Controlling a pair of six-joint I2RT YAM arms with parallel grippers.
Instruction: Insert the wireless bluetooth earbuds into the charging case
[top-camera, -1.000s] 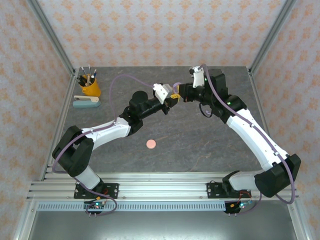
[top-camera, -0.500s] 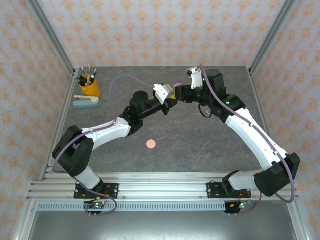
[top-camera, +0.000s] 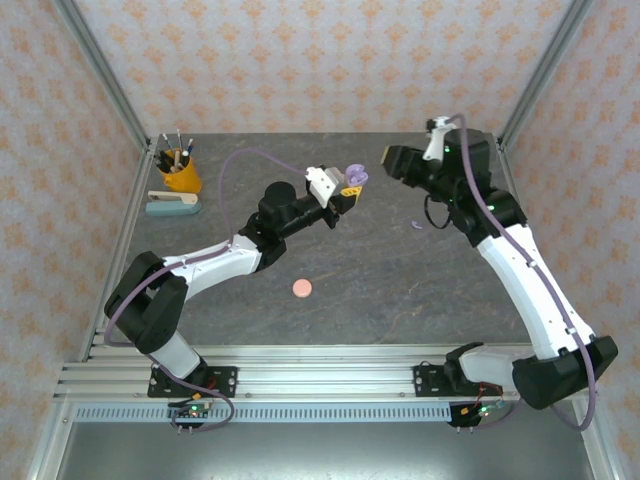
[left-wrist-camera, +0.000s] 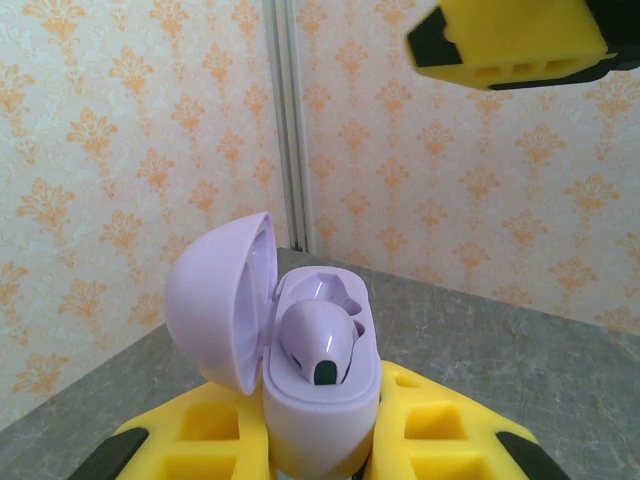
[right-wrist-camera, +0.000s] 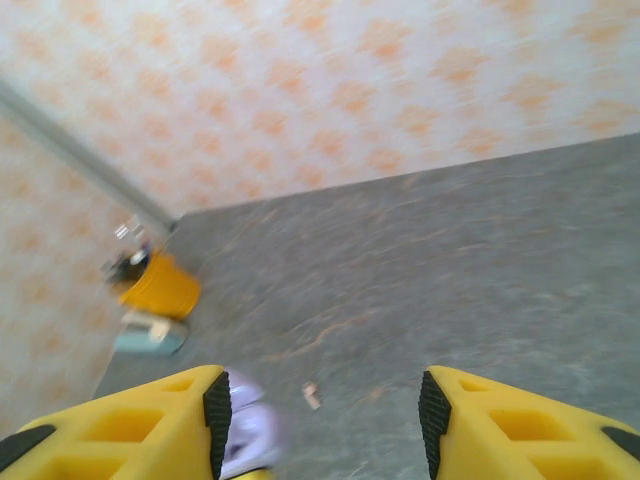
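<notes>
Right hand (top-camera: 391, 161) withdrew — glossy lilac case (left-wrist-camera: 320, 425) gapes, earbud (left-wrist-camera: 318, 345) seated.

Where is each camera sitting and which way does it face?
Top external: above, behind the bases, looking down on table and arms.
Left wrist: looks past the left gripper at its gripped open charging case, one purple earbud seated.
Right wrist: looks over the open right gripper toward the pen cup.
Shared: top and right wrist show the pen cup.

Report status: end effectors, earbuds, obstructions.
Left end effector shut on open purple case. One purple earbud seated inside. Right end effector open, empty. Second slot empty, unobstructed.
</notes>
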